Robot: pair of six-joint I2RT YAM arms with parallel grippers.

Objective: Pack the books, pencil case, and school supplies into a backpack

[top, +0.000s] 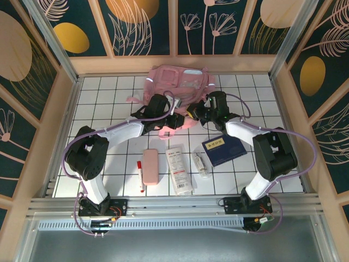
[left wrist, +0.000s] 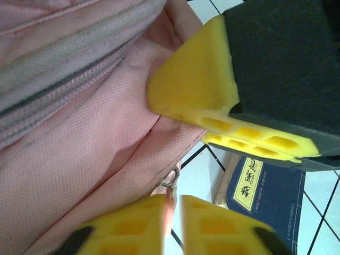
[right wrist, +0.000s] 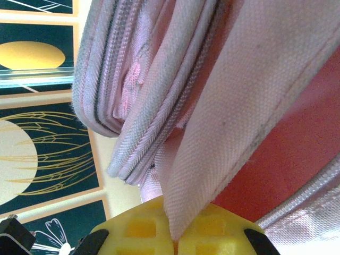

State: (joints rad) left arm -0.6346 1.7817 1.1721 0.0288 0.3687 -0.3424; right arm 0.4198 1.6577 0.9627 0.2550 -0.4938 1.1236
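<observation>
Backpack point(top: 180, 82) lies pockets-up, zippered end toward the arms; left claw point(left wrist: 171, 206) is slightly open around its zipper tab point(left wrist: 170, 185), right claw point(right wrist: 173, 223) pinches a fold of its fabric point(right wrist: 239, 106).

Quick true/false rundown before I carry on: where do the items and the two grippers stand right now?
1. The book is inside the backpack. False: it lies on the table.
2. The right gripper pinches backpack fabric. True.
3. The pencil case lies between the marker and the white packet. True.
4. The left gripper is wide open. False: it is only slightly open around a pink zipper pull.
</observation>
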